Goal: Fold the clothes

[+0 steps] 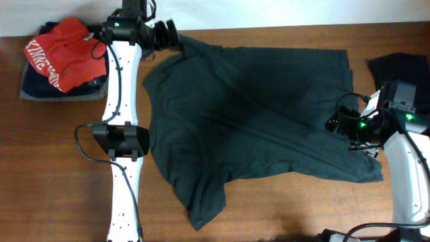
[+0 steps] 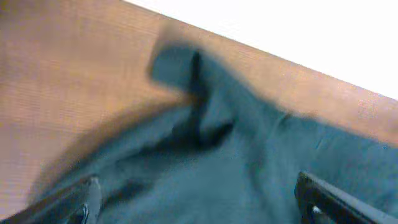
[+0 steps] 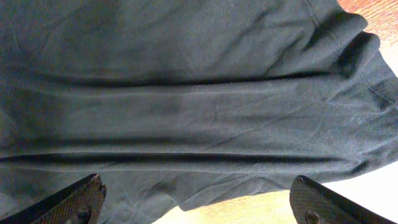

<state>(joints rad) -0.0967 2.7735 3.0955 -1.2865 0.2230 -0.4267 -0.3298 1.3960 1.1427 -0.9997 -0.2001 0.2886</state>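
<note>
A dark teal T-shirt (image 1: 248, 114) lies spread across the brown table, wrinkled, with one sleeve pointing to the front left. My left gripper (image 1: 169, 33) is open at the shirt's far left corner; in the left wrist view (image 2: 199, 199) its fingers straddle the cloth (image 2: 249, 162) near a bunched tip (image 2: 177, 62). My right gripper (image 1: 344, 126) is open over the shirt's right edge; in the right wrist view (image 3: 199, 202) its fingers straddle the hem (image 3: 205, 93) with nothing between them.
A pile of folded clothes with a red printed garment (image 1: 64, 50) on top sits at the far left. Another dark garment (image 1: 403, 67) lies at the far right. The table's far edge (image 2: 280, 56) runs close behind the left gripper.
</note>
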